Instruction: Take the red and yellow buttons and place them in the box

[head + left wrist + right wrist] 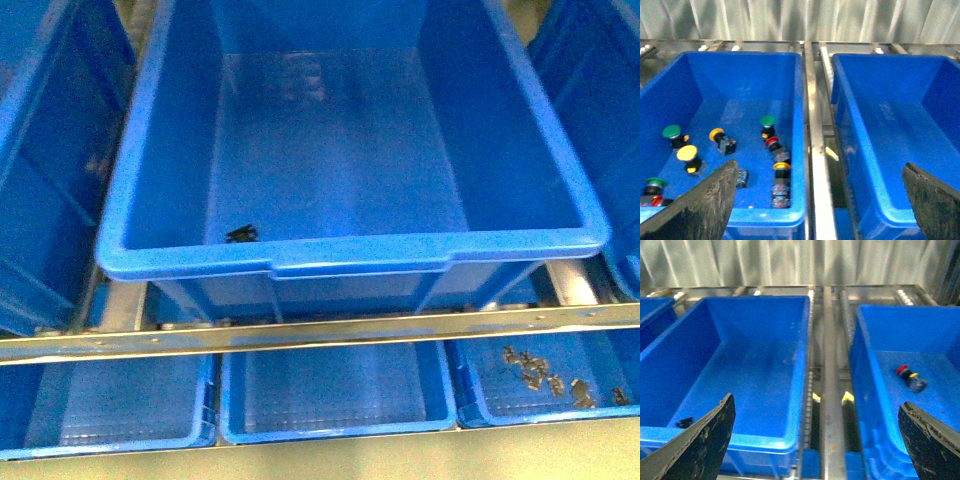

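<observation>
Red and yellow buttons [687, 153]: none is in the box yet. Several lie loose on the floor of the left crate, and one red-capped button [910, 377] lies alone in the right crate.
Left crate [740, 75]: stands just beside the box, with a metal rail [812, 125] between them. It also holds green-capped buttons [671, 132], which should be left where they are.
Left gripper [820, 167]: jaws spread wide and empty. It hangs above the rail, with one finger over the left crate's near corner, probably poised to drop onto a cap.
Box [350, 255]: in the centre, deep. Its floor is bare except for a small dark scrap [240, 234] near the front wall.
Right gripper [817, 402]: jaws wide apart, holding nothing. It hangs over the gap between the box and the right crate.
Right crate [900, 325]: its lone button lies on its side, well clear of the walls, so it looks easy to pick.
</observation>
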Motion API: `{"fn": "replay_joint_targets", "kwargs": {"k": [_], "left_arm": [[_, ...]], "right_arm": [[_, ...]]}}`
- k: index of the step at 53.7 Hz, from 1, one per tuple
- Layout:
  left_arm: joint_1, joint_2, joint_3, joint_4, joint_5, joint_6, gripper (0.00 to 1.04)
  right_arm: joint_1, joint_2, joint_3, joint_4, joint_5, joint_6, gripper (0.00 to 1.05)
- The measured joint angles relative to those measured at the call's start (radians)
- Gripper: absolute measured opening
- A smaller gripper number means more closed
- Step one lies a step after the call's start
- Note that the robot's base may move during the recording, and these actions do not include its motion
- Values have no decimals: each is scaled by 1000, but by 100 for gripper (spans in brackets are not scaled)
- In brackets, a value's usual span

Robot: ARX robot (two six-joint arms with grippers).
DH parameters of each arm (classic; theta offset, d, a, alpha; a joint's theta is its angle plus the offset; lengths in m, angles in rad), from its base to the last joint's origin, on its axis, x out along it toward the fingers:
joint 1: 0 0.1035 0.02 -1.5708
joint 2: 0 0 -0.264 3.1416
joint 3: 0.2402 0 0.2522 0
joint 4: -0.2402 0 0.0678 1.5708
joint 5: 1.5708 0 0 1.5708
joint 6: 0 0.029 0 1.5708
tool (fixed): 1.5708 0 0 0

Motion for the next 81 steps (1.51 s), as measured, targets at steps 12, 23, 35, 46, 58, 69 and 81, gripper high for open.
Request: {"fn": "replay_joint_targets", "kwargs": {"k": [12,23,35,46,58,69,81], "left_arm": [[0,0,0,0,-3,0,97],[13,41,29,-81,23,-47,97],[141,708,355,-266,106,-331,97],[161,1036,513,-50,108,-354,97],[182,1407,700,77,53,-365,97],[195,1783,925,73,-31,-360,97],[212,1978,1056,75,-38,-352,97]], "right_arm": [[-1,0,0,0,-5,0,98],[-1,0,0,0,-2,0,98],[-2,0,0,0,-1,0,98],[-2,0,0,0,0,0,98],[-2,0,0,0,0,0,98],[-2,0,0,0,0,0,98],[-2,0,0,0,0,0,98]]}}
